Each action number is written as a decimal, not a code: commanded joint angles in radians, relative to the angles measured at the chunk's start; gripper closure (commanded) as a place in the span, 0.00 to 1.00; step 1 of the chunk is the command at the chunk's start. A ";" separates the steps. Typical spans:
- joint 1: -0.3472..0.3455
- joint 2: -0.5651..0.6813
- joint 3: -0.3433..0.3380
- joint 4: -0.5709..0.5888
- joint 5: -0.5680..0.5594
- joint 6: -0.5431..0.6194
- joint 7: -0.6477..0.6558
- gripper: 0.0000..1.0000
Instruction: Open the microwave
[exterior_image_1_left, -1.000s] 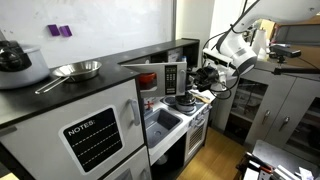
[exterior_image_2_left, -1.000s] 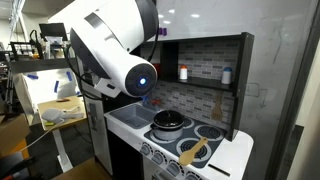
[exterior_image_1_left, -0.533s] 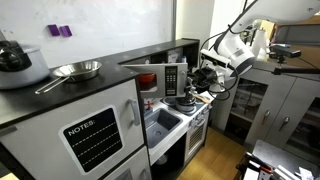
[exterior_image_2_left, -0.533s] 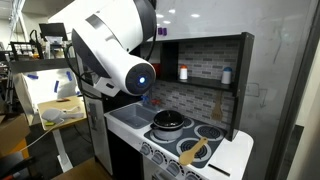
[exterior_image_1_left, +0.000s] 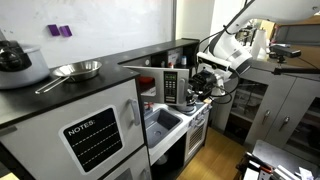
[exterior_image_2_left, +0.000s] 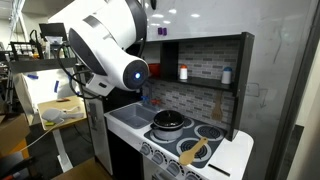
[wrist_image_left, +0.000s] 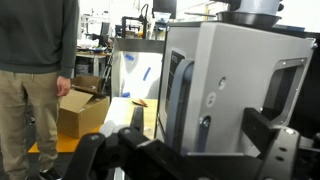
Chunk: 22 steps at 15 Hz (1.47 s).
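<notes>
The microwave sits under the toy kitchen's dark upper shelf. It has a white-framed door, a dark window and a red bowl inside. Its door stands swung partway out. My gripper is at the door's free edge. In the wrist view the white door with its dark vertical handle fills the right half, close up. The two dark fingers of the gripper stand wide apart on either side of it. In an exterior view the arm hides the microwave.
A pan lies on the black counter above the NOTES door. A black pot and a wooden spatula sit on the stove. A sink lies below the microwave. A person and a cardboard box are nearby.
My gripper has moved left and closer to the microwave. The door still stands swung partway out.
</notes>
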<state>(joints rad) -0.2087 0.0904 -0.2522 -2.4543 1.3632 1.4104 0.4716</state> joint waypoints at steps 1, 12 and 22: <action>-0.004 -0.059 -0.001 -0.062 -0.043 0.024 -0.005 0.00; 0.023 -0.151 0.055 -0.127 -0.063 0.043 0.013 0.00; 0.040 -0.151 0.095 -0.130 -0.054 0.048 -0.007 0.00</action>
<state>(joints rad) -0.1690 -0.0478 -0.1634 -2.5779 1.3148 1.4321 0.4688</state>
